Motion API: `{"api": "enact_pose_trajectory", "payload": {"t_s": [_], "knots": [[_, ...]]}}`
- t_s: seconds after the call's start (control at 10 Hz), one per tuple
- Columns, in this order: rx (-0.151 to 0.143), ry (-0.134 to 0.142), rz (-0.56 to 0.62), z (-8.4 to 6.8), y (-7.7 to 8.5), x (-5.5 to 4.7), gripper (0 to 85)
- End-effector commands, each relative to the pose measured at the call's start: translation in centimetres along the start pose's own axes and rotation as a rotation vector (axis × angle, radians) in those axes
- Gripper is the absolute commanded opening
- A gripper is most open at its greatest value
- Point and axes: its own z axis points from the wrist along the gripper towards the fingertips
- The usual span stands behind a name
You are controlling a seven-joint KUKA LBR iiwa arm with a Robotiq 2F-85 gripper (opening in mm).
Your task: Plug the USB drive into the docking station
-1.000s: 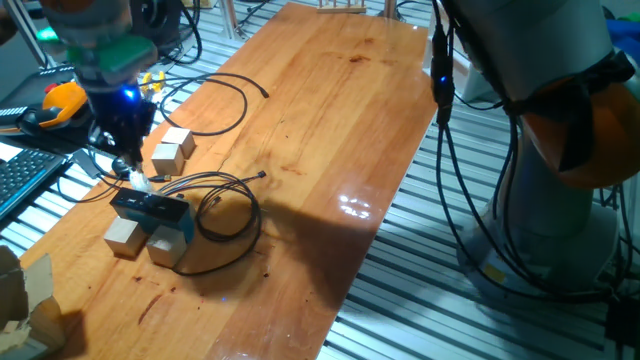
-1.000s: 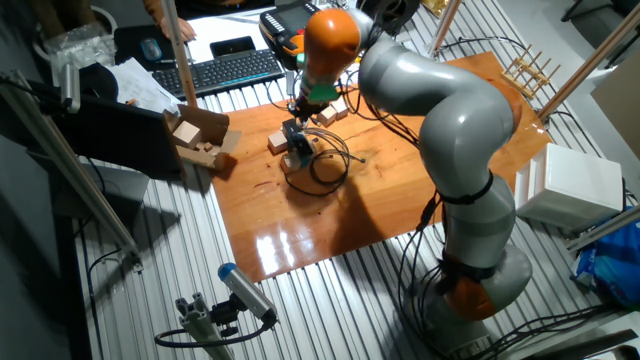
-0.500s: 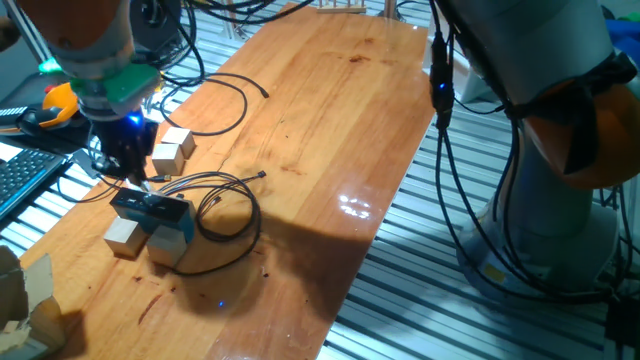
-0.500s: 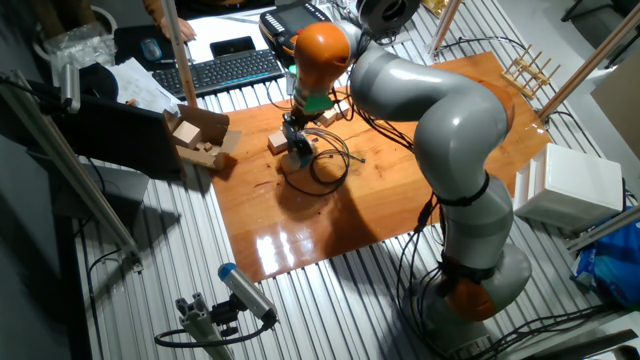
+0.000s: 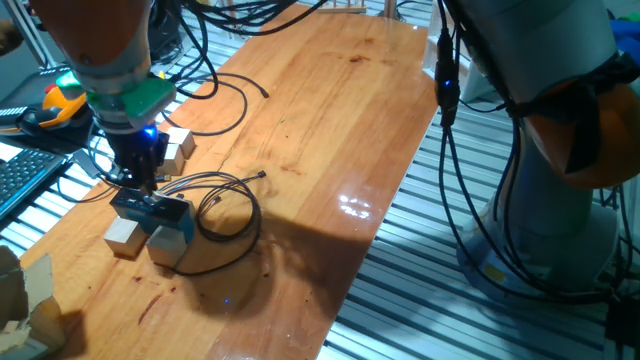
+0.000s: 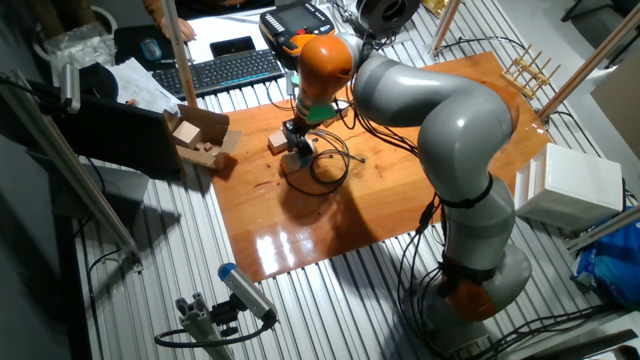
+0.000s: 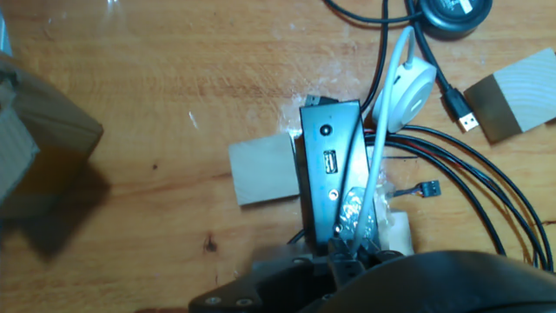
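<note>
Bright overhead light, white glare patch on the table (image 5: 352,207) right of the cable loop. Arm shadow falls dark across the wood near that loop. Hand view: sharp on the dock (image 7: 334,178), the cardboard box far left of it soft and shadowed, the gripper (image 7: 347,261) at bottom a dark blur.

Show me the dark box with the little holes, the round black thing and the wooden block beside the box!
Flat dark docking station (image 7: 333,178), hand view: its port face.
Small round black puck (image 7: 453,12), hand view: its top.
Pale wooden cube (image 7: 261,169), hand view: its top face.
</note>
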Motion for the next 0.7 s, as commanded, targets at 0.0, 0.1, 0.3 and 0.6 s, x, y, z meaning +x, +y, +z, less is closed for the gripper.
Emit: {"api": "enact_pose_trajectory", "payload": {"t_s": [0.0,0.1,0.3,0.6], "knots": [[0.000,-0.007,0.001,0.25,-0.03,0.22,0.0],[0.000,-0.010,0.001,0.39,-0.03,0.37,0.0],[-0.001,-0.012,0.001,0.50,0.02,0.60,0.0],[-0.007,-0.018,-0.001,0.99,-0.18,0.64,0.0]]}}
